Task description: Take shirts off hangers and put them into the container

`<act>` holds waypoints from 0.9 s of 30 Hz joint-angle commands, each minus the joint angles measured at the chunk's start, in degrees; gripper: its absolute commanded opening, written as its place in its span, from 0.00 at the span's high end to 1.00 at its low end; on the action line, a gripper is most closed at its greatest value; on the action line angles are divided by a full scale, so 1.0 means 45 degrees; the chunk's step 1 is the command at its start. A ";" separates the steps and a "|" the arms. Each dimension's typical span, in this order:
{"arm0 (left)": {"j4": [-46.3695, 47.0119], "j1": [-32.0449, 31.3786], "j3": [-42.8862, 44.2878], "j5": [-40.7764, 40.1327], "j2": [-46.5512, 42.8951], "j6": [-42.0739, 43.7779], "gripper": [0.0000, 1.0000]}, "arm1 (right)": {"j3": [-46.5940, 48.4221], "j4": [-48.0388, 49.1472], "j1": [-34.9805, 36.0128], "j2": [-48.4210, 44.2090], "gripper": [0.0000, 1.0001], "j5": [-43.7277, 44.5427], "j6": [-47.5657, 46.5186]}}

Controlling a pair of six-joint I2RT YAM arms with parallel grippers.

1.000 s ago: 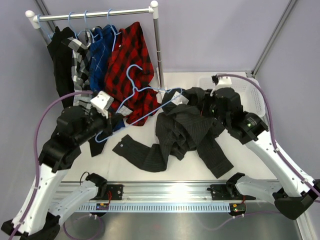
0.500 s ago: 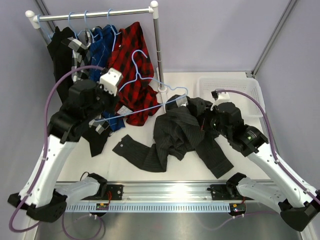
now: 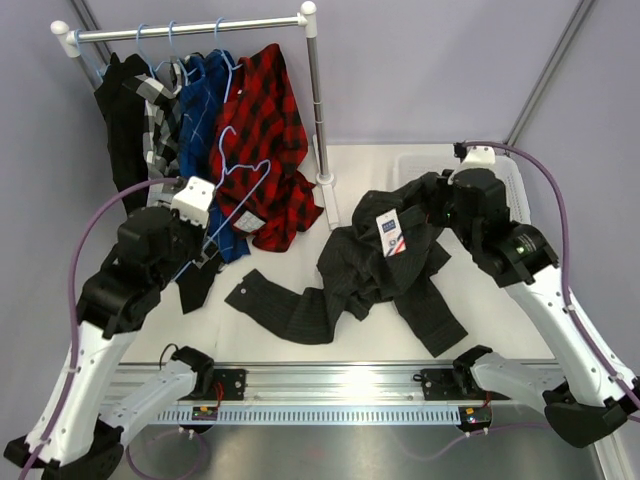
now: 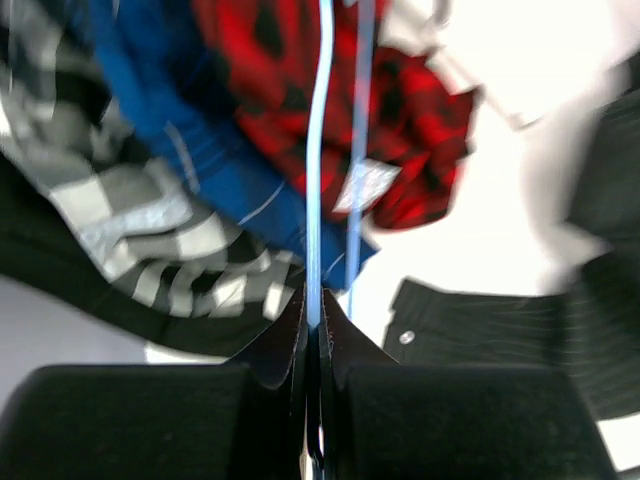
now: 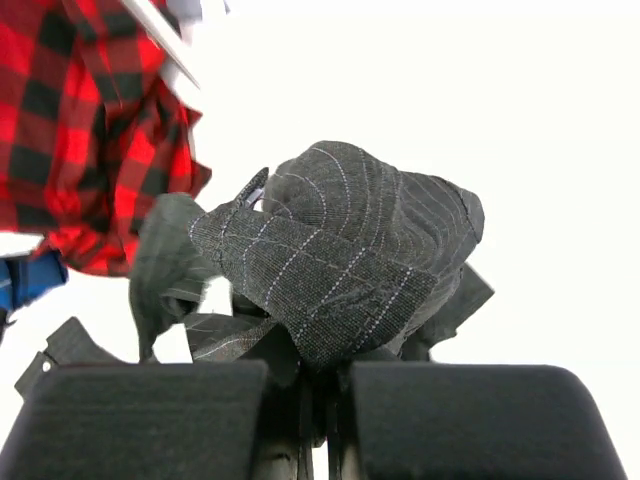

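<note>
1 hanger (image 3: 245,172) has come free of the charcoal shirt (image 3: 370,270). In the top view the left jaws have swung it to centre left, and the right jaws have lifted the collar toward the container (image 3: 412,162) at upper right, sleeves trailing on the counter (image 3: 290,262).

Left wrist view: jaws pinched together on the hanger wire.

Right wrist view: jaws clamped on the charcoal shirt. We judge the drop and hanging the hanger on the rail remain.

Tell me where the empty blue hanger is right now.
Top view, left side: the light-blue hanger is pinched in the left gripper, tilted in front of the red plaid shirt hanging on the clothes rail.
</note>
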 commanded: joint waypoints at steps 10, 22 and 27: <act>0.1583 0.0018 0.2725 0.0814 0.2221 -0.1428 1.00 | -0.1013 0.0143 -0.0041 -0.2557 1.00 -0.6468 -0.2193; 0.3576 0.0310 0.9846 -0.0298 0.9029 -0.1917 1.00 | -0.1934 0.1471 -0.0060 -0.2832 1.00 -0.7408 -0.1705; 0.3928 0.0524 1.2003 -0.0689 1.1204 -0.1956 1.00 | -0.1973 0.1452 -0.0060 -0.2792 1.00 -0.7507 -0.1763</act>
